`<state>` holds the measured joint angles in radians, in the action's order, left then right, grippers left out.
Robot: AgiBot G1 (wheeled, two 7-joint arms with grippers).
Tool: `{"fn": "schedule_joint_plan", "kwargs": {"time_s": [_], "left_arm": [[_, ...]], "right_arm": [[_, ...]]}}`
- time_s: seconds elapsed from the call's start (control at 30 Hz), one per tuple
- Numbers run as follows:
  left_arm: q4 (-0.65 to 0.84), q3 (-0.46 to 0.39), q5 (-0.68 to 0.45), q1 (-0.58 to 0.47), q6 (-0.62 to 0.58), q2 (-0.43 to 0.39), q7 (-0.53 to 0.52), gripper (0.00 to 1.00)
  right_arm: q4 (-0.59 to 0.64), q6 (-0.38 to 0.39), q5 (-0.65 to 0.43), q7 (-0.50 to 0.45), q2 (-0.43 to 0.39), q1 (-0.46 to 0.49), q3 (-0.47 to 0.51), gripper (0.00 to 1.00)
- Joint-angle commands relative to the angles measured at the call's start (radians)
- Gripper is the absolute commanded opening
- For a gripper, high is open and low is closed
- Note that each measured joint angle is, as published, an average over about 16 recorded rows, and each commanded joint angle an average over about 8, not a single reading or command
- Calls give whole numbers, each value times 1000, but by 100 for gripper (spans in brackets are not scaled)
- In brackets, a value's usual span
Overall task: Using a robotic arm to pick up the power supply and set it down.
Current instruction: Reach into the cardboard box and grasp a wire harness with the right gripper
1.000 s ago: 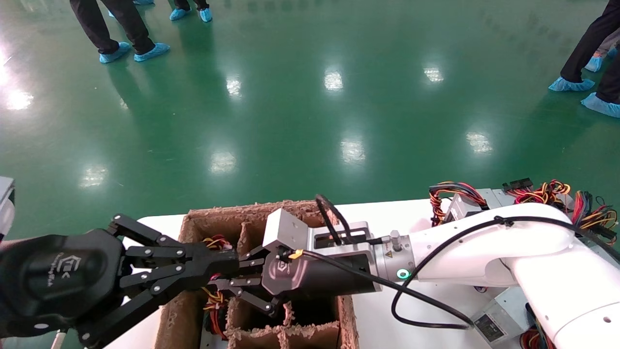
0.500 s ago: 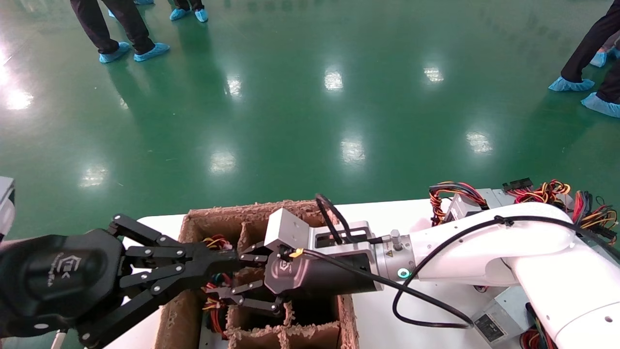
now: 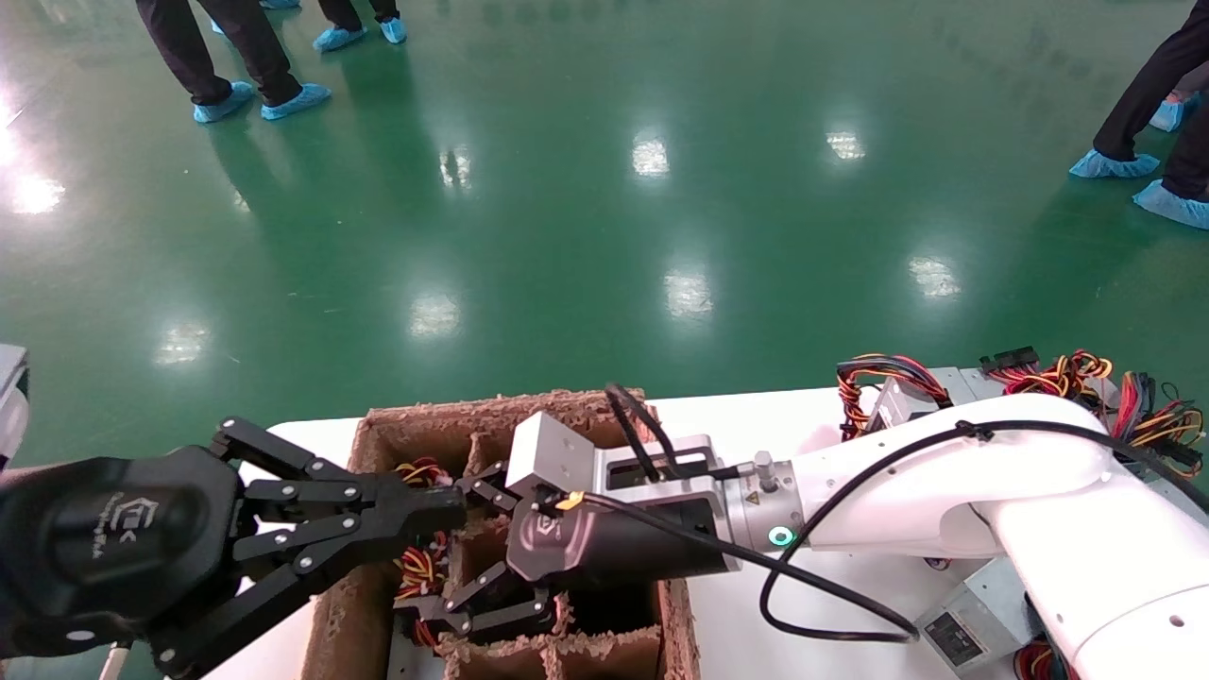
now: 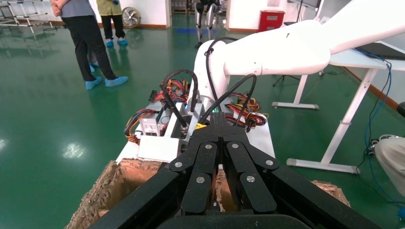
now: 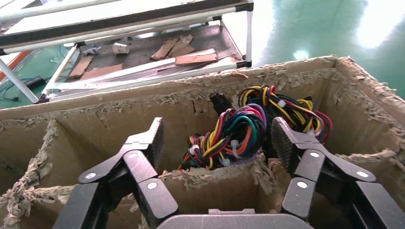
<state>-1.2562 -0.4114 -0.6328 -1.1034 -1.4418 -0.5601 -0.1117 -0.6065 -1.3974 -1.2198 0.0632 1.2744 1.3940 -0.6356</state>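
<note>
As lowered into the cardboard box (image 3: 378,425), found right gripper (image 5: 217,130) spread wide.
Noted power supply (image 5: 239,133) in a compartment between its fingers, only wires showing; left gripper (image 3: 458,505) closed, empty, over box's left side.

Green floor, white bench, bystanders in shoe covers

A glossy green floor (image 3: 567,189) mirrors ceiling lights. People in dark trousers and blue shoe covers (image 3: 295,99) stand at the far left and far right (image 3: 1115,162). A white bench (image 3: 746,416) carries a ragged brown cardboard divider box (image 3: 378,425). In the left wrist view a second white-legged bench (image 4: 353,102), a red cabinet (image 4: 271,20) and a fan (image 4: 130,16) stand farther off. The right wrist view shows a metal rack (image 5: 143,19) holding cardboard scraps (image 5: 188,58).
</note>
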Motion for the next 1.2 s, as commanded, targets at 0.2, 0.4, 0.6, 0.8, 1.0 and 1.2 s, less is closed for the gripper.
{"fn": "schedule_joint_plan", "kwargs": {"time_s": [0.2, 0.4, 0.6, 0.8, 1.0, 1.2], "left_arm": [[0, 0, 0, 0, 0, 0, 0, 0], [0, 0, 0, 0, 0, 0, 0, 0], [0, 0, 0, 0, 0, 0, 0, 0], [0, 0, 0, 0, 0, 0, 0, 0], [0, 0, 0, 0, 0, 0, 0, 0], [0, 0, 0, 0, 0, 0, 0, 0]], "right_arm": [[8, -5, -3, 6, 8, 1, -5, 0], [17, -7, -2, 13, 11, 3, -4, 0], [26, -10, 0, 21, 14, 5, -3, 0], [32, -14, 4, 29, 16, 5, -2, 0], [37, -21, 8, 33, 17, 5, -1, 0], [42, -24, 10, 36, 20, 4, -2, 0]]}}
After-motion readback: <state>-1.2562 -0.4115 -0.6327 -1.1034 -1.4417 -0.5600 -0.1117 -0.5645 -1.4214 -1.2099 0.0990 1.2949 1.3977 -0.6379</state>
